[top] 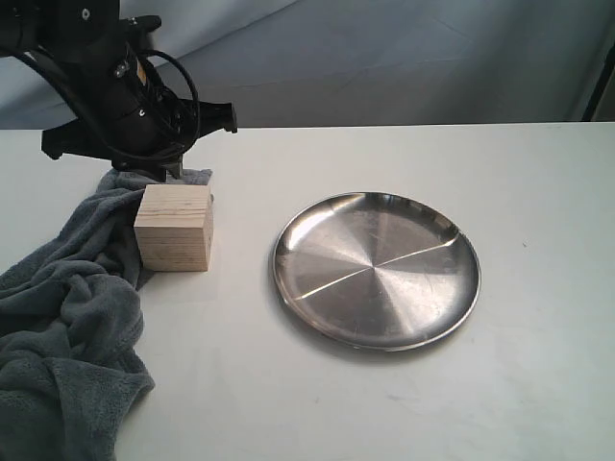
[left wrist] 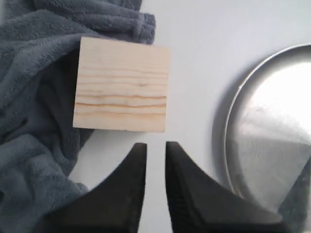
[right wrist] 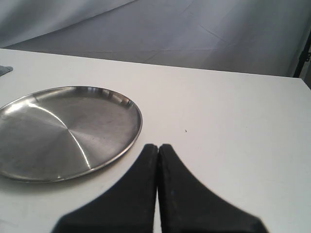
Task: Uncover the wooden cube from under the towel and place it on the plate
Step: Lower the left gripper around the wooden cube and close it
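Note:
The pale wooden cube [top: 175, 229] stands uncovered on the white table, its left side against the dark-grey towel [top: 67, 327]. The towel lies crumpled to the left of the cube and trails toward the front left corner. To the cube's right, apart from it, the steel plate [top: 375, 269] holds nothing. My left gripper [left wrist: 151, 144] hovers high above the cube [left wrist: 121, 83], its jaws a narrow gap apart with nothing between them. My right gripper [right wrist: 158, 145] is shut and holds nothing, beside the plate [right wrist: 63, 131]; the exterior view does not show it.
The left arm's black body [top: 125, 86] hangs over the table's back left corner. A grey backdrop [top: 384, 58] rises behind the table. White tabletop [top: 538, 192] stretches to the right of the plate.

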`<state>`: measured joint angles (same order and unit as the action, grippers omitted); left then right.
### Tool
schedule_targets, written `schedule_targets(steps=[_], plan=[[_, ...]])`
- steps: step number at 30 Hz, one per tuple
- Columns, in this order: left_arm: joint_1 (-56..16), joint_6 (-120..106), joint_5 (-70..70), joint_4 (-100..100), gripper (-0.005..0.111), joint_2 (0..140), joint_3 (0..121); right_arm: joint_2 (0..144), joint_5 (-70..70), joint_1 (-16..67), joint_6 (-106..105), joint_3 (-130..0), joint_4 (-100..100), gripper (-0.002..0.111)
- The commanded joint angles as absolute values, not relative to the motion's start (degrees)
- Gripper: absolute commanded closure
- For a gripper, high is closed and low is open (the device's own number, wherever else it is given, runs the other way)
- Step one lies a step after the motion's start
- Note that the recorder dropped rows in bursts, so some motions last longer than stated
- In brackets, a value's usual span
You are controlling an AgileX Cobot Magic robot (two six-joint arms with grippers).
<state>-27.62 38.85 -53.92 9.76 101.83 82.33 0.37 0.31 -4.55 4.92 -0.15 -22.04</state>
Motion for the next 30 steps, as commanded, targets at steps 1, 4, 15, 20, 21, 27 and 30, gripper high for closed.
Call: schedule_targets(steps=[1,4,15,20,21,27,30], plan=[[-27.96,40.74,-50.56,13.06,0.052,101.73,82.62,0.00,0.99,-4.55,5.15,0.00,-22.32,0.105],[-27.96,40.63,-50.47,15.69,0.025,104.04,82.62,0.00,0.99,-4.55,5.15,0.00,-22.32,0.105],[-27.96,42.24,-48.36,20.45,0.020,112.94,82.62,0.00,0.99,-4.55,5.15,0.00,-22.32,0.105],[-27.96,42.49,-47.73,20.90,0.020,114.64,82.62,0.00,0.99,-4.55,5.15,0.00,-22.32,0.105],[-27.96,42.52,-47.73,21.17,0.020,114.75,82.62,0.00,0.99,-4.55,5.15,0.00,-22.32,0.105],[-27.96,43.73,-47.85,22.20,0.020,115.27,82.62,0.00,0.99,-4.55,5.15,0.00,-22.32,0.105],[-27.96,43.73,-47.02,22.96,0.020,115.27,82.62,0.00,0.99,-4.55,5.15,0.00,-22.32,0.105]])
